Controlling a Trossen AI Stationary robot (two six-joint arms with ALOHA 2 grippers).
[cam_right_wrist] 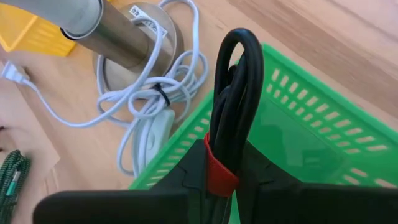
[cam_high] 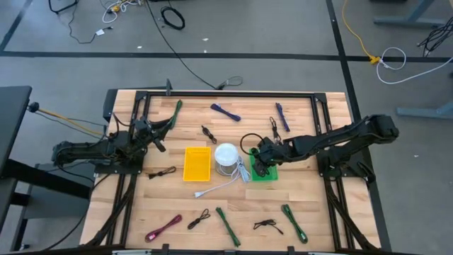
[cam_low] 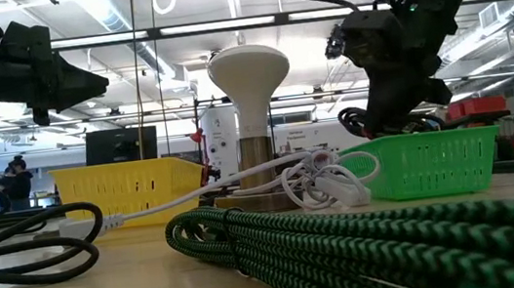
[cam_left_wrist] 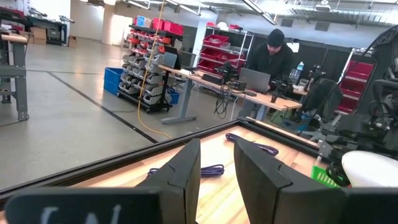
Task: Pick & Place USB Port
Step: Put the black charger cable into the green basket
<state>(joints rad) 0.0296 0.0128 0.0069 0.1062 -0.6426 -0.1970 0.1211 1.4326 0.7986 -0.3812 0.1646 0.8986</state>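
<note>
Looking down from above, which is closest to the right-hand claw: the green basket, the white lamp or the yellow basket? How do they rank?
From the right gripper, which holds a black cable:
1. Green basket: directly under the gripper.
2. White lamp: just beside the basket, toward the table's middle.
3. Yellow basket: beyond the lamp, toward the left arm's side.

high: straight down | low: table-level | both show green basket (cam_high: 265,172)

Bright, even light from overhead ceiling strips (cam_low: 124,23) casts only soft shadows on the counter (cam_high: 311,212). In the low view, the near green cable (cam_low: 368,248) blurs.
</note>
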